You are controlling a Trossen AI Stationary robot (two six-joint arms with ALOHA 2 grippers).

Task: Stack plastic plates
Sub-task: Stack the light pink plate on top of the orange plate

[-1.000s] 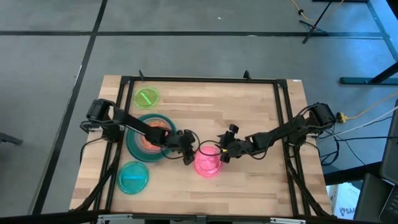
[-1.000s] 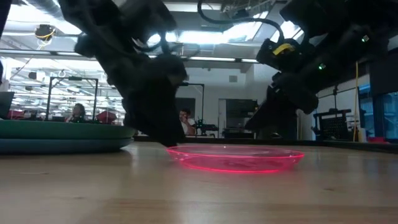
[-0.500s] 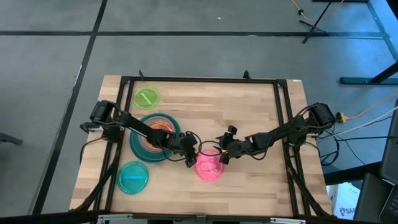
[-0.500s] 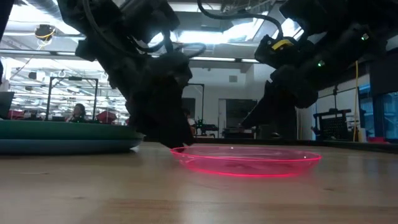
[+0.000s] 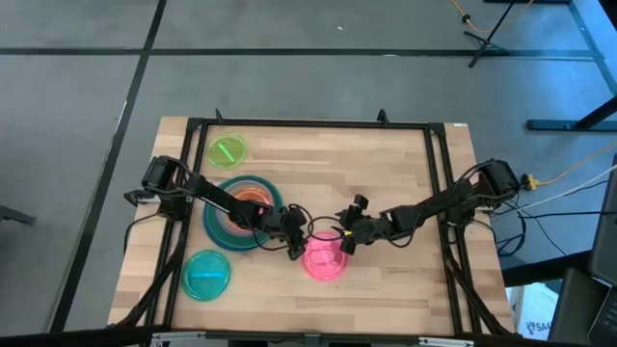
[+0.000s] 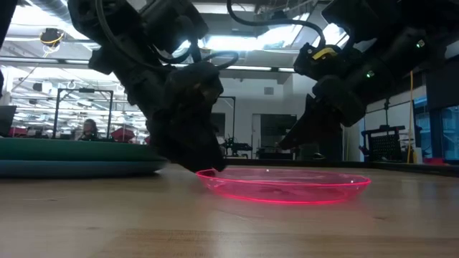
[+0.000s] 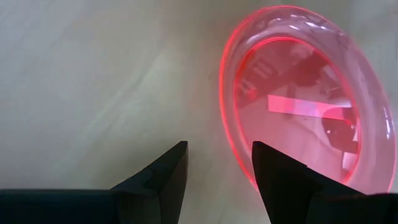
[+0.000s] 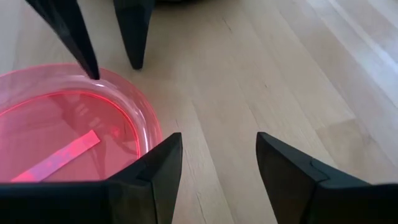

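A small translucent pink plate (image 5: 326,258) lies flat on the wood near the table's middle. My left gripper (image 5: 295,245) is open at the plate's left rim, and its fingers (image 7: 168,171) straddle that rim. My right gripper (image 5: 344,241) is open at the plate's far right rim, one finger (image 8: 152,168) just outside the plate (image 8: 56,130). Left of the pink plate stands a stack of plates (image 5: 236,207) with a dark green and teal rim and orange on top. A lime plate (image 5: 228,151) and a cyan plate (image 5: 205,275) each lie alone. My left gripper comes slanting down from the table's left. One fingertip (image 8: 92,73) meets the pink plate's rim (image 8: 102,79) on the side facing the stack, and the other (image 8: 135,62) stands on the wood outside it. The plate lies flat on the table. My right gripper stands close by the plate's rim (image 8: 149,127); I cannot tell whether it touches.
The stack (image 6: 64,161) sits close behind my left arm. The lime plate lies near the far left corner, the cyan plate near the near left corner. A dark frame (image 5: 439,173) runs around the tabletop. Bare wood stretches across the right half and the near middle.
My left gripper has moved a little toward the table's right and near edge, against the pink plate. The plate has slid a short way along the table toward the near edge and right, staying flat. My right gripper has kept its place.
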